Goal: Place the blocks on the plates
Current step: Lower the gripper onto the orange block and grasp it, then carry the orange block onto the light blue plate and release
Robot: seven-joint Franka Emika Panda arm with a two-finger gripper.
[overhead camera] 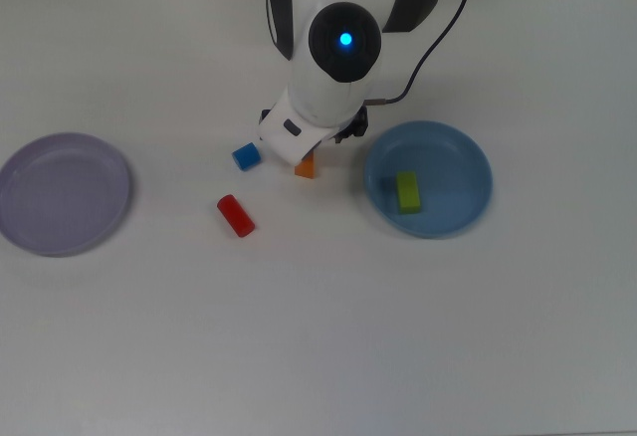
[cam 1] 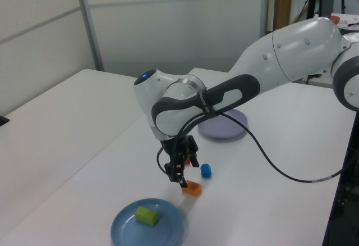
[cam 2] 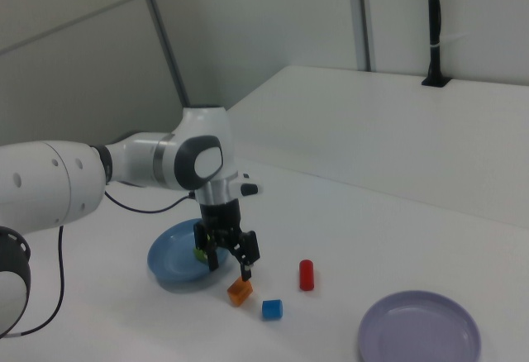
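White, matte table surface carries all task items. The gripper, black and two-fingered, hangs directly above the orange bar, its fingers spread apart with nothing between them; in the right view the finger tips stand just above the bar without visible contact. The orange bar is a small rectangular solid with flat faces, lying on the table; in the top view only one end shows beneath the glossy white wrist housing. The blue cylinder, short and smooth, lies on the table near the gripper, on the top view's left of it. The red cylinder, longer and lying on its side, rests farther out on the same side, towards the top view's lower left. The blue plate, a round shallow plastic dish with a raised rim, sits beside the gripper on the top view's right. The green bar, a rectangular block, lies flat inside this plate, left of its centre. The lavender plate, of the same round shallow form with a slightly translucent finish, stands well apart from the gripper at the top view's far left and holds no block. A black cable loops from the arm's forearm across the left view.
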